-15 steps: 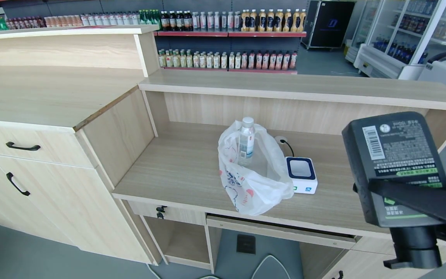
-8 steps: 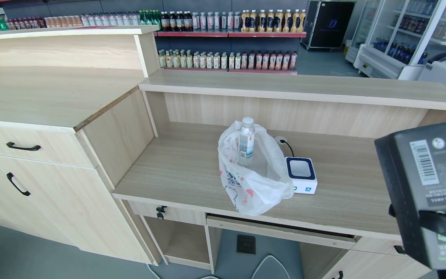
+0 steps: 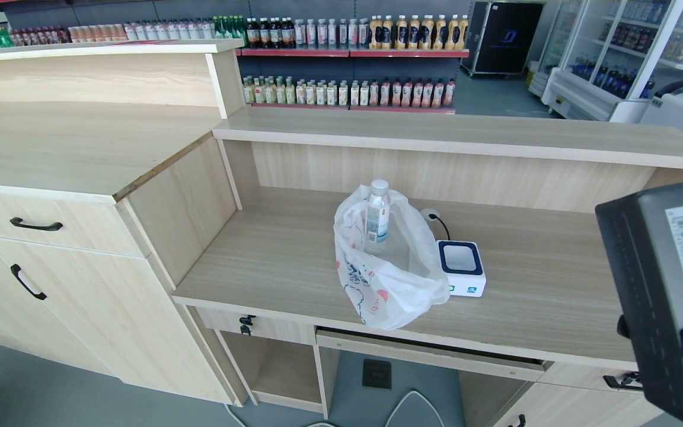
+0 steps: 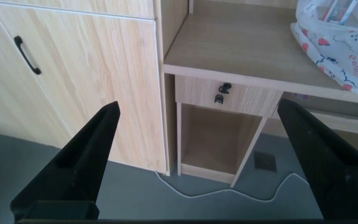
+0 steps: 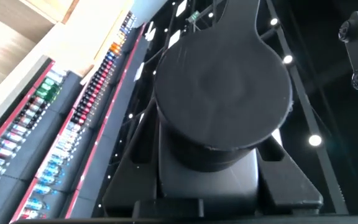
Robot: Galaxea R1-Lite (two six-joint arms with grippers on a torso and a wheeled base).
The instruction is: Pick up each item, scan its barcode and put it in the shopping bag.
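Left of the right gripper [image 5: 207, 180], clamped on an apparently unscanned black bottle [image 3: 667, 284], the shopping bag [image 3: 377, 287] already held one water bottle [image 3: 377, 216]; the left gripper [image 4: 197, 149] hung open.

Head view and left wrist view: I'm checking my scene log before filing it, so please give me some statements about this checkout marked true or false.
A water bottle stands upright inside the shopping bag. True.
The scanner sits left of the bag. False: it sits right of it.
The left claw is shut on a bottle. False: it is open and empty.
The black bottle shows its barcode to the head camera. True.
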